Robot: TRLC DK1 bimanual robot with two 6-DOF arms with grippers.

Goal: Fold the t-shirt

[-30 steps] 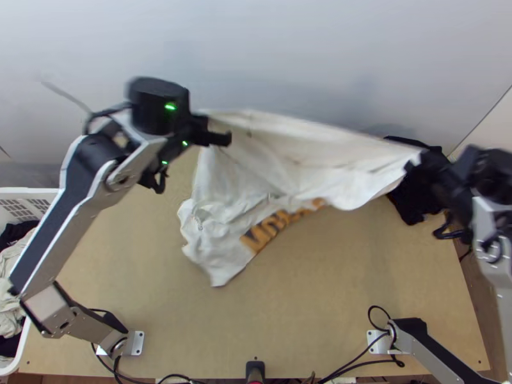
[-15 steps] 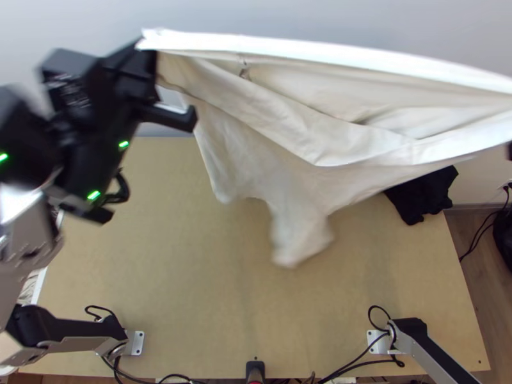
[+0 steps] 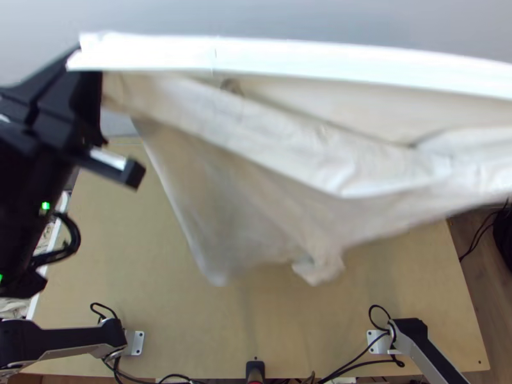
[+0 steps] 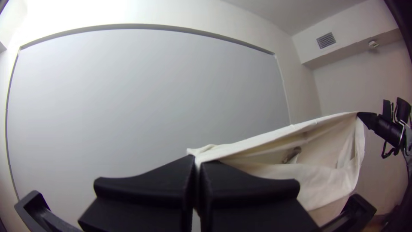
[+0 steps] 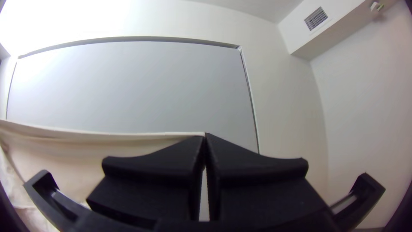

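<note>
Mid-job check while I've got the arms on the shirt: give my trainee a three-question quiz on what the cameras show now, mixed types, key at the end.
1. Multiple choice: how is the t-shirt placed?
a) folded square on the table
b) held up, its loose part hanging
c) bunched in the basket

2. True or false: the right gripper stands wide open, with no cloth in it.

3. Fill in the missing word: the t-shirt's stretched upper edge runs from the right gripper to the ____ gripper.

Key: 1 b; 2 false; 3 left.
</note>
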